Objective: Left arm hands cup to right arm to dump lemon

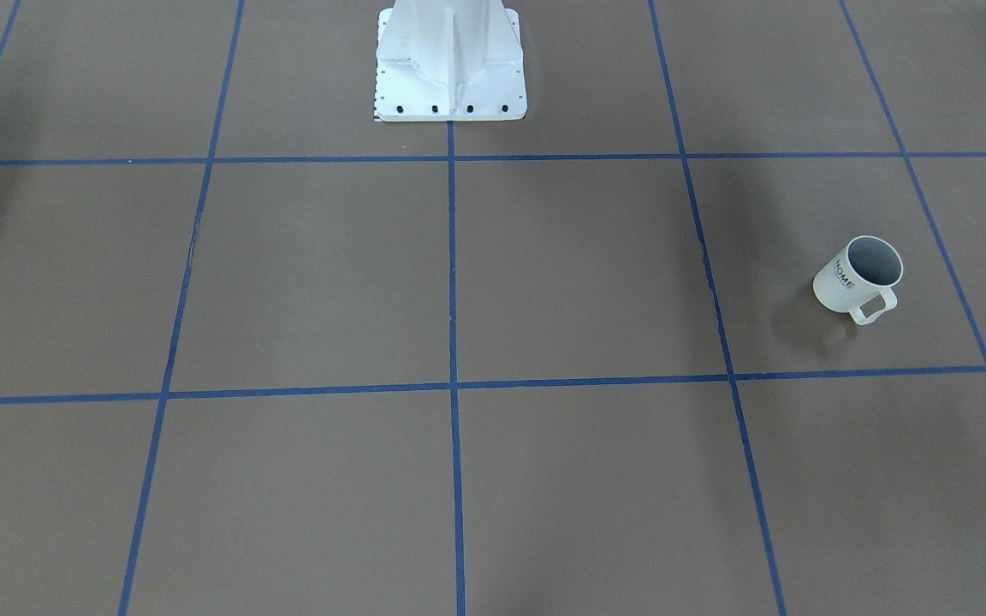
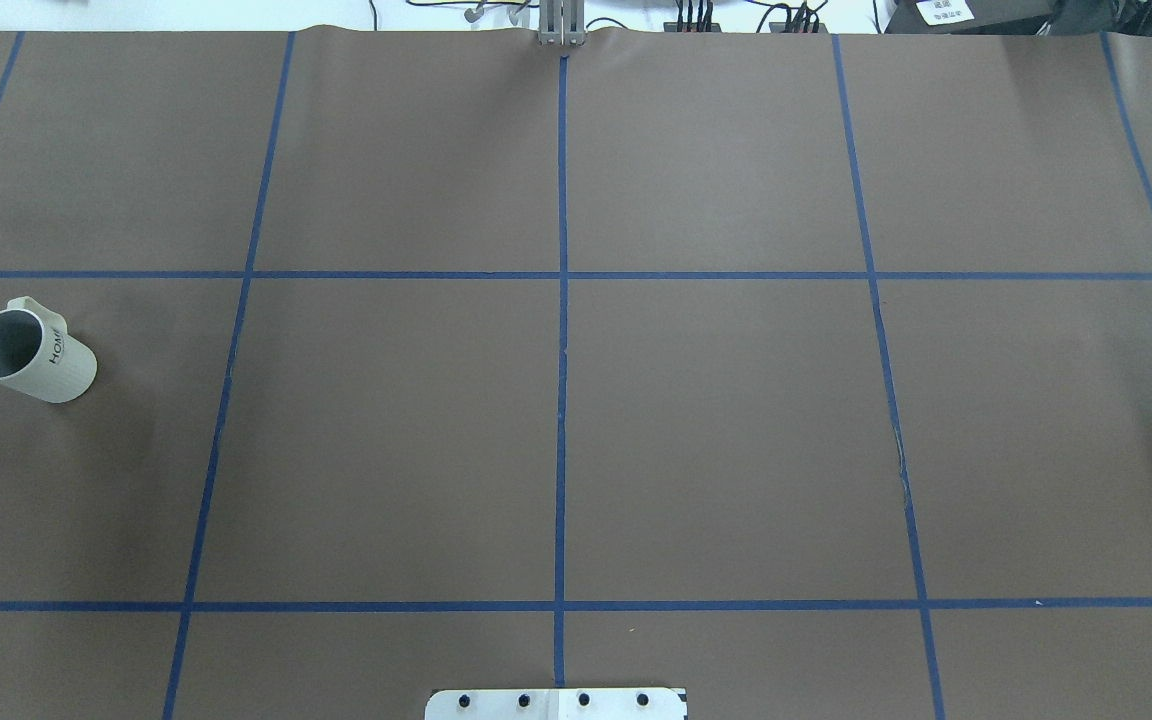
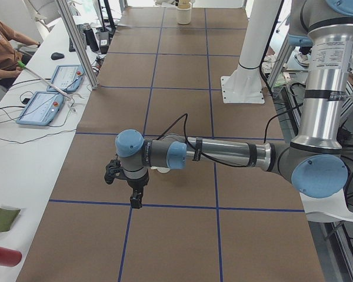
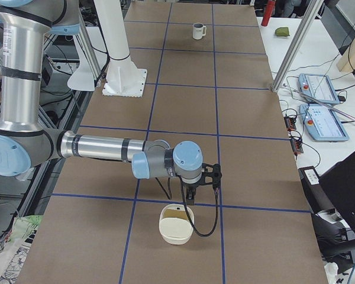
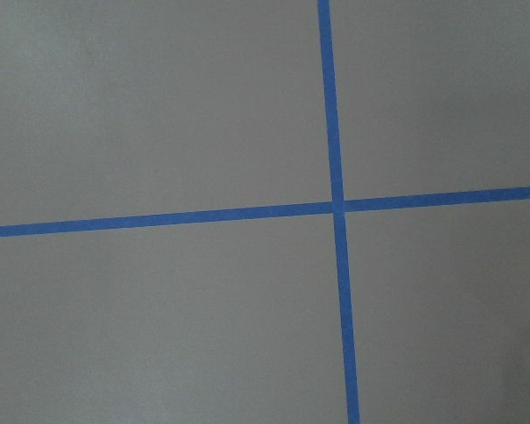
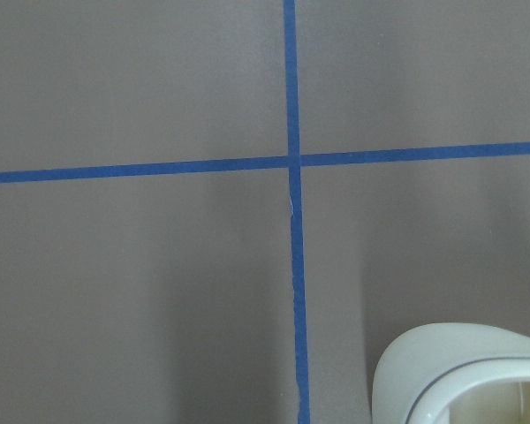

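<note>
The cup [image 2: 31, 355] stands at 9 o'clock on the bench [image 2: 716, 420], seen overhead; no lemon shows inside. The left claw [image 3: 135, 200] and right claw [image 4: 189, 198] are open. A clipped rim could topple the cup.

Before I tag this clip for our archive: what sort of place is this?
Probably a robotics lab: a table gridded with blue tape, the left arm reaching over it, and teach pendants on a bench alongside.

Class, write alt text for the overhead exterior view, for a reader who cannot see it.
A white cup marked HOME stands at the far left of a brown table gridded with blue tape. No robot arm shows.
</note>
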`<state>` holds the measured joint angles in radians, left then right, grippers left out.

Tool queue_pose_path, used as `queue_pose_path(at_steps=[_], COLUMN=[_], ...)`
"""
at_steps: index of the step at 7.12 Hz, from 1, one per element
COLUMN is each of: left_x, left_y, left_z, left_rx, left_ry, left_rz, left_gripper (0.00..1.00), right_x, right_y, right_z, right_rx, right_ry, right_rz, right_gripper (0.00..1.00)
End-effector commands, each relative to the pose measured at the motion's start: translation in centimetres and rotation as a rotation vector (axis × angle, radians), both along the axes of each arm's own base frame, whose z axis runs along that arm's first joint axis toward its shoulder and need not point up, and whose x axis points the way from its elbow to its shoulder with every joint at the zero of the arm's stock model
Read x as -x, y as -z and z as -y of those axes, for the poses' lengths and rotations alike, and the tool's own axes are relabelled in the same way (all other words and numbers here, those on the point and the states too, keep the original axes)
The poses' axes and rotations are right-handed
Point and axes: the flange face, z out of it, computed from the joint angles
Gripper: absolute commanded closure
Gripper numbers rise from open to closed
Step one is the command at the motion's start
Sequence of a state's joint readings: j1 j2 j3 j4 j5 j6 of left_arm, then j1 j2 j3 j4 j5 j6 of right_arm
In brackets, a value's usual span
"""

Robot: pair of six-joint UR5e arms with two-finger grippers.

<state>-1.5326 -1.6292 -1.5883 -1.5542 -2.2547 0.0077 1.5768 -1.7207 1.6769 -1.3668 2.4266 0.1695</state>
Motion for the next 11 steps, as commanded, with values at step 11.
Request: queue_pose_path(at_steps=[11], left_x=[-11.0], left_y=[8.1], left_z=[-0.8], left_rx=[-0.056], left_ry=[0.078], left_rz=[-0.107], left_gripper=[0.00], right_x=[0.0], right_y=[1.9], right_z=[0.7], right_rx=[-0.028], right_ry=[-0.010], right_rz=[0.000], right_gripper=[0.00])
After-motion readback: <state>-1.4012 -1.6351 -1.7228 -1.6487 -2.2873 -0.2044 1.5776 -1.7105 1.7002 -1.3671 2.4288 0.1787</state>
